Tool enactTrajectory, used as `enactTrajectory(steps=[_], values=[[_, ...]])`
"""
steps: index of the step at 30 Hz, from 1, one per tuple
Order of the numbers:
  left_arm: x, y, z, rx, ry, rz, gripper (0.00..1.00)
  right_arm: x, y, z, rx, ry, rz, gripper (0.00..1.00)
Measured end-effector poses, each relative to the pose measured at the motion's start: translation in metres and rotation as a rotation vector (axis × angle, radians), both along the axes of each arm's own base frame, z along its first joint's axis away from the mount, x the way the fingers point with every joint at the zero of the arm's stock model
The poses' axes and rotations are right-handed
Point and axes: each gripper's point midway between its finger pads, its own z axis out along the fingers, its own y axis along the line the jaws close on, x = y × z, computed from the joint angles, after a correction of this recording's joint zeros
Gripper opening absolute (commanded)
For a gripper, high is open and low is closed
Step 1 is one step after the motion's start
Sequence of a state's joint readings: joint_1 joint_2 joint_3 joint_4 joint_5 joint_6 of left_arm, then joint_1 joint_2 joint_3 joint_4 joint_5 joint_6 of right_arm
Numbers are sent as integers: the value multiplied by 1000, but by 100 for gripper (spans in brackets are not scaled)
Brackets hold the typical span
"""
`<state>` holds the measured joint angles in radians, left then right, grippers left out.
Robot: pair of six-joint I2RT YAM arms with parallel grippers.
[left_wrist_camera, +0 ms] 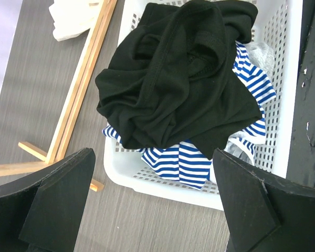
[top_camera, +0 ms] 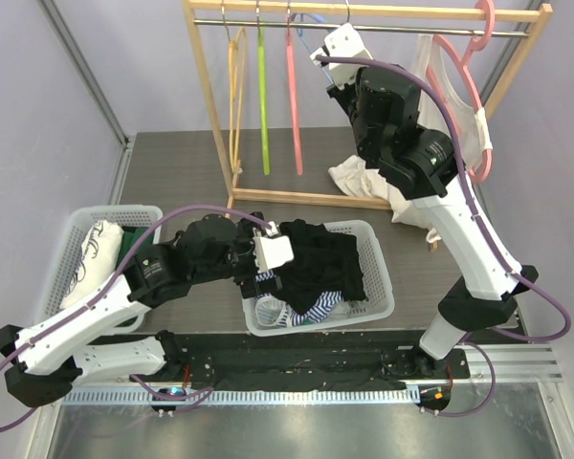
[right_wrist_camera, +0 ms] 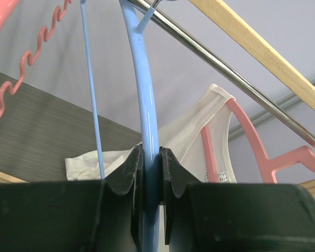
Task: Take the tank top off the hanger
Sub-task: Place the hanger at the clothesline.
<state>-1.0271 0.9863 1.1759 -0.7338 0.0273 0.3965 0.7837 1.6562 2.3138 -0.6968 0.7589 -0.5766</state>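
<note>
**Right gripper** [right_wrist_camera: 151, 160]: raised to the rack. Its jaws are nearly closed, pinching the lower shaft of a slim light-blue plastic hanger [right_wrist_camera: 146, 100]. That hanger hangs from the bright metal rail [right_wrist_camera: 210, 58] of a pale wooden garment rack [top_camera: 210, 105].

**Cream-white knit tank top** [right_wrist_camera: 189, 136]: draped on a pink plastic hanger [right_wrist_camera: 248, 131] on the same rail. In the right wrist view it is to the right of the gripper and farther back. It is apart from the jaws, and neither finger touches it. Its strap sits over the pink shoulder arm and the body hangs below.

**Left gripper** [left_wrist_camera: 152, 184]: jaws spread as wide as they go, gripping nothing. It is held over a white perforated plastic basket [left_wrist_camera: 291, 105], well away from the tank top.

**Basket contents**: a crumpled black garment [left_wrist_camera: 173, 79] heaped on top of blue-and-white striped cloth [left_wrist_camera: 184, 165].

**Second white basket** [top_camera: 77, 218]: at the left edge of the dark wood-grain table [top_camera: 172, 172], holding a white garment [top_camera: 91, 253].

**Loose white cloth** [top_camera: 354, 177]: bunched on the table by the rack's foot.

**Other hangers on the rail**: one orange [top_camera: 234, 86], one green [top_camera: 262, 96] and one more pink [top_camera: 293, 96]. All three are bare.
</note>
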Motion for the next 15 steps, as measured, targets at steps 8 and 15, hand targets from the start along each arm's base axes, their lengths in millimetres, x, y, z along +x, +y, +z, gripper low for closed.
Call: enactTrajectory(steps=[8, 15], values=[[0, 0, 0, -1, -2, 0, 100, 14, -11, -6, 14, 11, -27, 1], [0, 0, 1, -2, -3, 0, 100, 18, -12, -8, 39, 15, -24, 1]])
